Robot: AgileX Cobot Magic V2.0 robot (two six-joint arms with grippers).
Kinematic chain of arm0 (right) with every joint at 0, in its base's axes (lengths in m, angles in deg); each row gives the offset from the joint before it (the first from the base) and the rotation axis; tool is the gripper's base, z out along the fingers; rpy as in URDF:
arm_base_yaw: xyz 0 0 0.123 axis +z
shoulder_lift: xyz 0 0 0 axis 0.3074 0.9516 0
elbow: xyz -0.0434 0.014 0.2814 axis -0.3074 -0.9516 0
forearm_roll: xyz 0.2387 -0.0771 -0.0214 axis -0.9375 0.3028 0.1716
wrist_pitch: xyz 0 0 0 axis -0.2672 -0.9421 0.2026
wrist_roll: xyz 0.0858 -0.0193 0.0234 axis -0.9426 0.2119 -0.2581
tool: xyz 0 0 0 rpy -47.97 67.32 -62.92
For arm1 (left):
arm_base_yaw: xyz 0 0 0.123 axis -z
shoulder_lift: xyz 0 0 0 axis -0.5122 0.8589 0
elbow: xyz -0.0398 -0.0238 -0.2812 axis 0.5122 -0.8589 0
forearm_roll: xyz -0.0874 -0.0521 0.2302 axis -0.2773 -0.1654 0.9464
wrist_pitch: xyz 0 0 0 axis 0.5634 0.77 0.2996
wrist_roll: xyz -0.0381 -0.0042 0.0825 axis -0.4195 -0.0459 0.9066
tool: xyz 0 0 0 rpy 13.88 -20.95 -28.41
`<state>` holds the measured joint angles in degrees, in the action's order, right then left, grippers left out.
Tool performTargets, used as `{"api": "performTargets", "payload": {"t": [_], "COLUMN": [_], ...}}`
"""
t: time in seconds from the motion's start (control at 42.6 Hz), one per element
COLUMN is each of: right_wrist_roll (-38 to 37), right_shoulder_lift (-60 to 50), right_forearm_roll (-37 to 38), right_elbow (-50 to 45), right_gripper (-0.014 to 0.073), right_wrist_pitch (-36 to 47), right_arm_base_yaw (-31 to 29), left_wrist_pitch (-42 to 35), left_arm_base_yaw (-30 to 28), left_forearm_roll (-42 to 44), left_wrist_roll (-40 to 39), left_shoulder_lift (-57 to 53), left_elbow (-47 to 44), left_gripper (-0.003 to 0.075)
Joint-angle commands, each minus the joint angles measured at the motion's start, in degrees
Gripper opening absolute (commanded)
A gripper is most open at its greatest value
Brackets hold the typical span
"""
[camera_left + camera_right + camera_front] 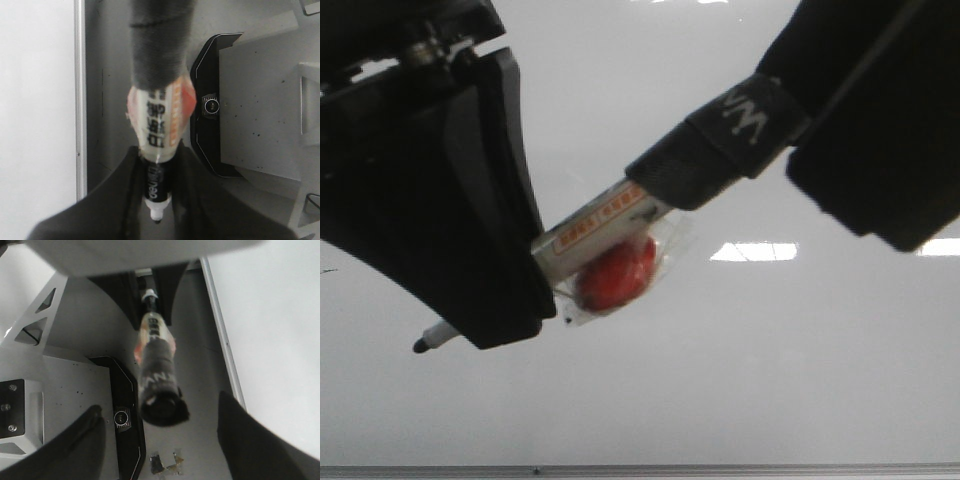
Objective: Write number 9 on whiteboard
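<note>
The whiteboard (750, 380) is a glossy pale board with a thin grey edge strip along its near side; it also shows in the left wrist view (35, 100) and the right wrist view (280, 315). No number 9 shows on it. My left gripper (515, 290) is shut on a marker (600, 225) with a white printed label, its dark tip (422, 345) sticking out well above the board. A red round piece in clear plastic (617, 272) is taped to the marker. The marker's black-wrapped end (159, 390) lies between the wide-apart fingers of my right gripper (165, 440), untouched.
Beyond the board's edge strip (79, 100) lies a darker grey surface with a black device with a round button (212, 105) and a grey metal plate (260, 100). Small tape scraps (167, 462) lie on that surface. Bright light glares (755, 251) sit on the board.
</note>
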<state>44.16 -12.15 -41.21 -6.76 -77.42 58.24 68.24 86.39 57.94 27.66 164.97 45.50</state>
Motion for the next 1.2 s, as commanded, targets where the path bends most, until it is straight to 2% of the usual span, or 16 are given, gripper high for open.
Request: {"api": "performTargets", "payload": {"t": [0.0, 0.375, 0.634, 0.704, 0.774, 0.868, 0.962, 1.173], "right_wrist_roll": [0.75, 0.75, 0.75, 0.75, 0.75, 0.75, -0.26, -12.69], "right_shoulder_lift": [0.47, 2.84, 2.9, 2.9, 2.9, 2.9, 2.43, -0.36], "right_forearm_roll": [-2.82, -4.34, -4.28, -4.17, -4.17, -3.98, -2.2, 9.71], "right_elbow": [2.13, 2.16, 2.16, 2.16, 2.16, 2.16, 2.16, 3.84], "right_gripper": [0.0491, 0.0313, 0.0045, -0.0021, -0.0061, -0.0069, -0.0069, -0.0069], "right_wrist_pitch": [4.24, 8.35, 8.01, 7.87, 7.87, 7.73, 7.4, 3.27], "right_arm_base_yaw": [1.82, 3.94, 3.94, 3.94, 3.94, 3.89, 3.26, -2.84], "left_wrist_pitch": [-2.88, -3.69, -4.15, -4.15, -4.15, -4.05, -4.26, -4.26], "left_arm_base_yaw": [0.47, 0.47, 0.47, 0.47, 0.47, 0.12, -1.36, -9.12], "left_forearm_roll": [-1.34, -1.34, -1.34, -1.34, -1.34, -1.23, -0.43, -0.37], "left_wrist_roll": [0.17, 0.17, 0.17, 0.17, 0.17, 0.04, -0.72, -3.08], "left_shoulder_lift": [-1.26, -1.26, -1.26, -1.26, -1.26, -1.66, -3.05, -10.78], "left_elbow": [1.97, 1.97, 2.06, 2.06, 2.06, 2.06, 2.06, 1.8], "left_gripper": [-0.0019, -0.0019, -0.0011, 0.0043, 0.0134, 0.0275, 0.0368, 0.0379]}}
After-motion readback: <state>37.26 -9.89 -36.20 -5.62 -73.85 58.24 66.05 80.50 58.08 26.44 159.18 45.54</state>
